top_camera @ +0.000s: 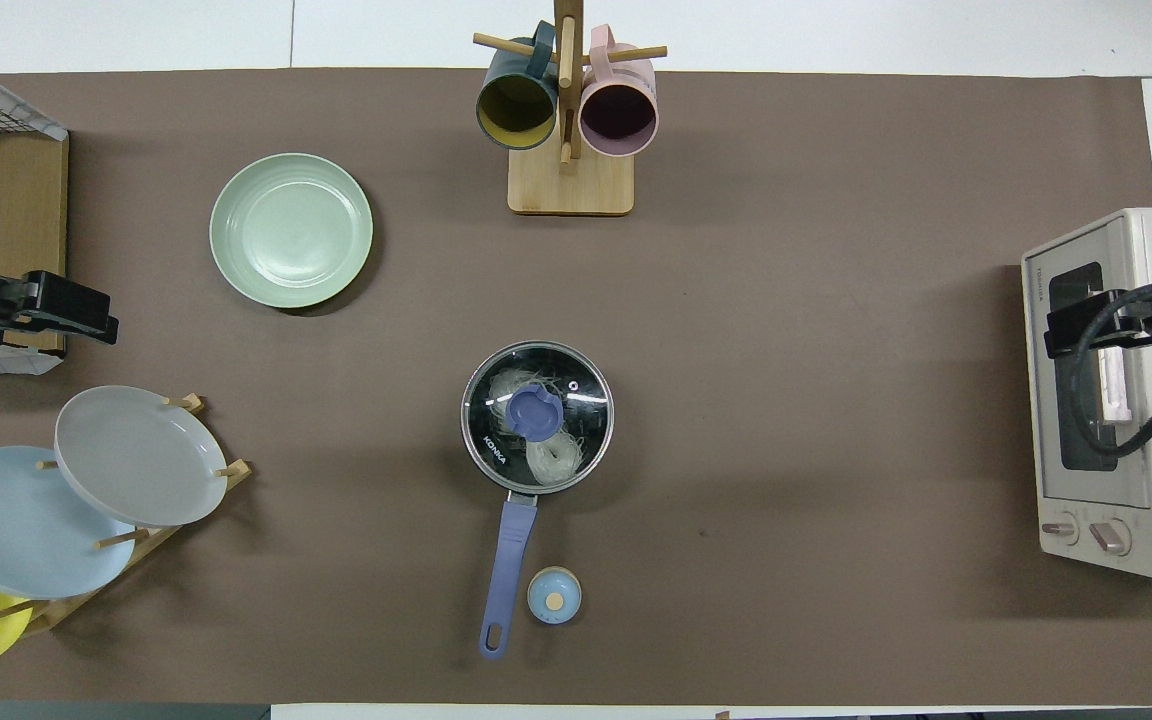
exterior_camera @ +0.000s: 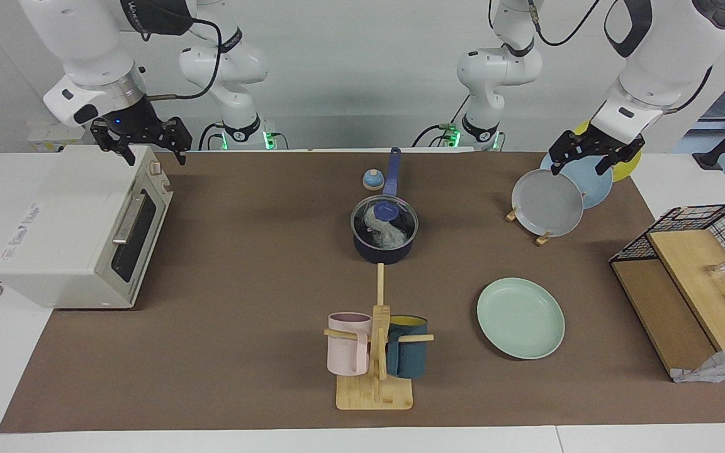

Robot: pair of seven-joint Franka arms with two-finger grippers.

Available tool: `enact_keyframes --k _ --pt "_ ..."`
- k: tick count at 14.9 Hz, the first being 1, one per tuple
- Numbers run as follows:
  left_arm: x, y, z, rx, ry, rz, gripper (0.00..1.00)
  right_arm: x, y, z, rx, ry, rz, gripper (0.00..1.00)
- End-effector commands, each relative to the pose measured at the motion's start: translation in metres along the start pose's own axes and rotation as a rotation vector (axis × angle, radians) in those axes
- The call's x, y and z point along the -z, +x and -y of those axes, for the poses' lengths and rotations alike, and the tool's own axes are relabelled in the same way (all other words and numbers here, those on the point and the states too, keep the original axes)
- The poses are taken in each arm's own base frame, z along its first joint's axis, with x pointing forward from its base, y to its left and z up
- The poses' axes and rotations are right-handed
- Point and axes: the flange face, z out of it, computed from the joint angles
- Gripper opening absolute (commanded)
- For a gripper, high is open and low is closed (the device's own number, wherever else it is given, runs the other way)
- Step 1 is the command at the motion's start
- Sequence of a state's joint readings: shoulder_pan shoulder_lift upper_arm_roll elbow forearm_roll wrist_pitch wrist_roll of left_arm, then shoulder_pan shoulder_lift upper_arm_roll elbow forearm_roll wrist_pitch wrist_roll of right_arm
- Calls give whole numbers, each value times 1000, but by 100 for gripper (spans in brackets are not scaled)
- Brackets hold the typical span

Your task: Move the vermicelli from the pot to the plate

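Lidded pot (top_camera: 536, 420) holds vermicelli (top_camera: 548, 458); plate (top_camera: 291, 230) bare; both grippers' fingers released.

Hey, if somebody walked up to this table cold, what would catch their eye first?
Probably the pot at the middle of the mat, its glass lid still on and the vermicelli showing through it. Next, the plate, bare, farther from the robots toward the left arm's end. Both arms wait raised: the left gripper over the plate rack, the right gripper over the toaster oven.
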State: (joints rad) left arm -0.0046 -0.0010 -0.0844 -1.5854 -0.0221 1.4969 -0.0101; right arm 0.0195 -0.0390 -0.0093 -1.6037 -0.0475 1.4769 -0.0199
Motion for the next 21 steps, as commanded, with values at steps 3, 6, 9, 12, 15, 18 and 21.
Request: enact_keyframes --k 3,6,9,12,15,18,21 --pt "3 -8 2 -3 -10 -3 100 2 -2 1 6 27 -21 100" --pt "3 -8 2 -2 -10 -3 100 2 -2 1 4 27 -21 100" --pt "3 -8 2 -2 -10 -3 100 2 -3 0 3 29 -19 100" --pt "3 -8 2 -2 -10 -3 100 1 -2 1 3 29 -22 100" --pt "3 -8 1 -3 -10 -3 100 0 -4 2 14 29 -15 100" --pt "3 -8 2 -2 -10 -3 100 2 -2 34 71 32 -26 100" --pt "3 -8 2 -3 -10 -3 100 2 1 83 83 66 -49 100"
